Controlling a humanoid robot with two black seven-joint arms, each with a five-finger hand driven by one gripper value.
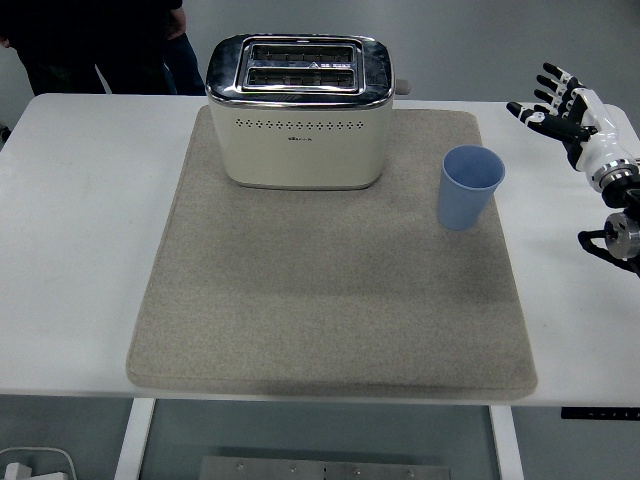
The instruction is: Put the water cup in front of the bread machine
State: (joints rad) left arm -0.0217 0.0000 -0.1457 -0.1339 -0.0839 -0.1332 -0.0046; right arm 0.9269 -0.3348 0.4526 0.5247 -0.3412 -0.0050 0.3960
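A light blue water cup [470, 186] stands upright on the right side of a grey mat [330, 280], to the right of and slightly nearer than the cream and chrome bread machine [298, 112]. The bread machine sits at the mat's back, its two slots facing up. My right hand [552, 103] hovers over the table's right edge, to the right of the cup and apart from it, fingers spread and holding nothing. The left arm does not show.
The white table [70, 220] carries the mat. A person in dark clothes [100, 40] stands behind the table's far left corner. Bare mat lies in front of the bread machine.
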